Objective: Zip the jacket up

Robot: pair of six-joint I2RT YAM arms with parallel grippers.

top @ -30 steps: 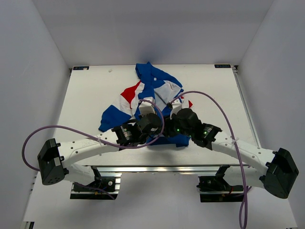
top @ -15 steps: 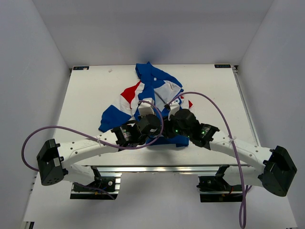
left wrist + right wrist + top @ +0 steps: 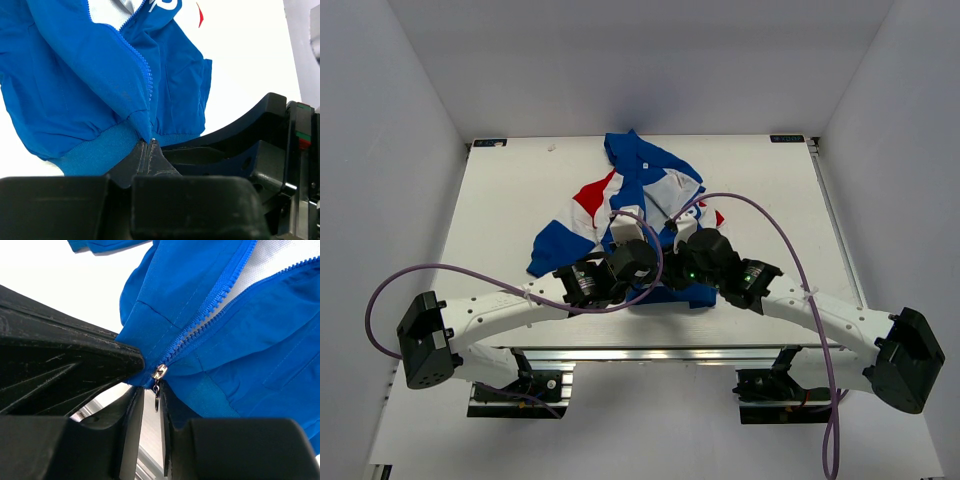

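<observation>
The blue jacket (image 3: 642,182) with red and white panels lies crumpled in the middle of the table, its hem lifted up. My left gripper (image 3: 149,143) is shut on the bottom of the hem (image 3: 95,150), right at the foot of the zipper teeth (image 3: 146,75). My right gripper (image 3: 151,400) has its jaws a little apart. The silver zipper slider (image 3: 160,372) sits at the hem just above them, and its pull tab (image 3: 157,397) hangs in the gap. In the top view both grippers meet over the hem (image 3: 692,294), their fingertips hidden under the wrists.
The zipper is open above the slider, showing white lining (image 3: 272,260). Purple cables (image 3: 440,270) loop from both arms. The metal rail (image 3: 650,353) runs along the table's near edge. Grey walls close in the table on three sides.
The right arm has barely moved. The left arm and the jacket have stayed where they were.
</observation>
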